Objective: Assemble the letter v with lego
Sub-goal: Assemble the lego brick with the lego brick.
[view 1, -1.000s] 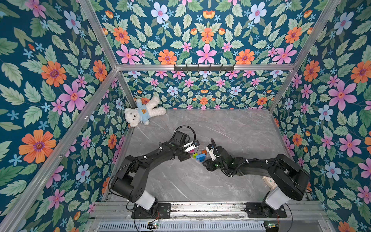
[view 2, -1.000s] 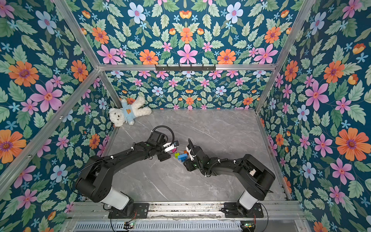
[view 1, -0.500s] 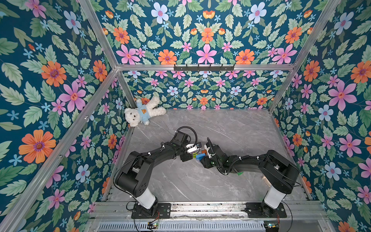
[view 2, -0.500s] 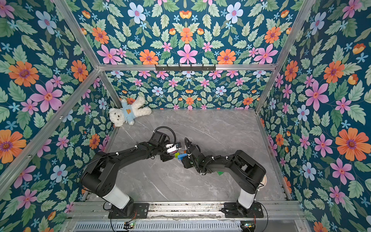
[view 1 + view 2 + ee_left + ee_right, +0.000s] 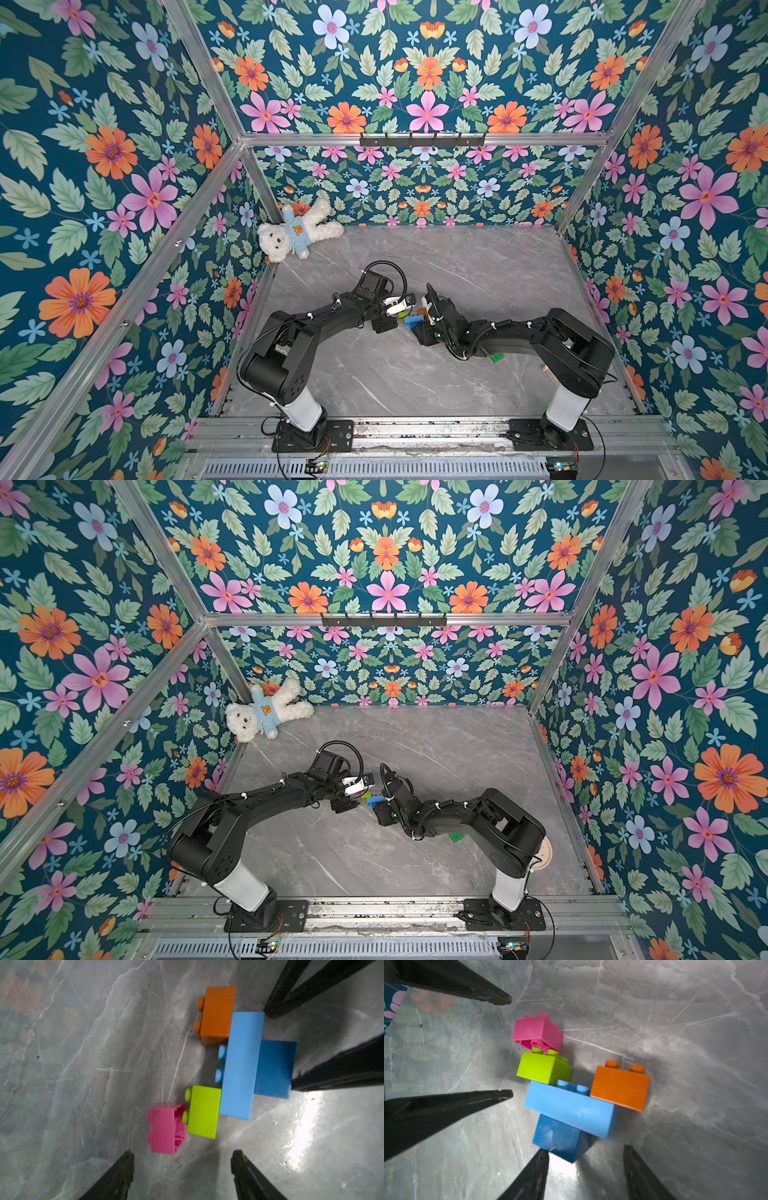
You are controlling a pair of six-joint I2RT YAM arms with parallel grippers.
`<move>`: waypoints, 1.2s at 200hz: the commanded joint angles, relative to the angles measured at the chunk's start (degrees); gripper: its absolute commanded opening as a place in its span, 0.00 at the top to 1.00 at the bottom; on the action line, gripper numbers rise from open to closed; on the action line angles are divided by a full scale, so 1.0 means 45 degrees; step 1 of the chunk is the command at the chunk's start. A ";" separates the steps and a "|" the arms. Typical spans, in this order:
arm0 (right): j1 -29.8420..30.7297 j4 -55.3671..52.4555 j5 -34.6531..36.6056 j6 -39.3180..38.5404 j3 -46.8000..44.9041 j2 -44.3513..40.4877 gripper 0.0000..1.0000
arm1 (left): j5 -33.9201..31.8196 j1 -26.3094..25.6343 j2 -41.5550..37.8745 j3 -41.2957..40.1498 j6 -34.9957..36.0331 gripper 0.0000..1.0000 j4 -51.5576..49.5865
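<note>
Left gripper (image 5: pixel 181 1153) and right gripper (image 5: pixel 585 1148) both gape empty; pink brick (image 5: pixel 164 1128) sits askew, seemingly unseated, against lime brick (image 5: pixel 203 1112); next, square it and press home

Floral wallpaper walls (image 5: pixel 424 99) (aluminium-framed) enclose a grey marble floor (image 5: pixel 478 257).

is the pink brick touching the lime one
Touching: the right wrist view shows the pink brick tilted, its open underside resting on the studs of the lime brick.

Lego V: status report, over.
Left gripper and right gripper: jaws open, empty, flanking the V. Pink brick tilted on lime, not seated; green brick apart by right arm. Nothing blocking.
</note>
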 commanded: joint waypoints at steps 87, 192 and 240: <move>-0.0030 -0.1186 0.0262 -0.0461 0.0419 0.0053 0.43 | 0.1135 0.0036 0.0343 0.0187 0.1222 0.24 0.0206; -0.0187 -0.0639 -0.0168 -0.0383 0.0184 0.0054 0.43 | 0.1581 0.0131 0.0985 0.0085 0.1036 0.30 0.1252; -0.0223 -0.0639 -0.0168 -0.0389 0.0204 0.0068 0.43 | 0.1525 0.0134 0.1167 0.0227 0.1075 0.36 0.1076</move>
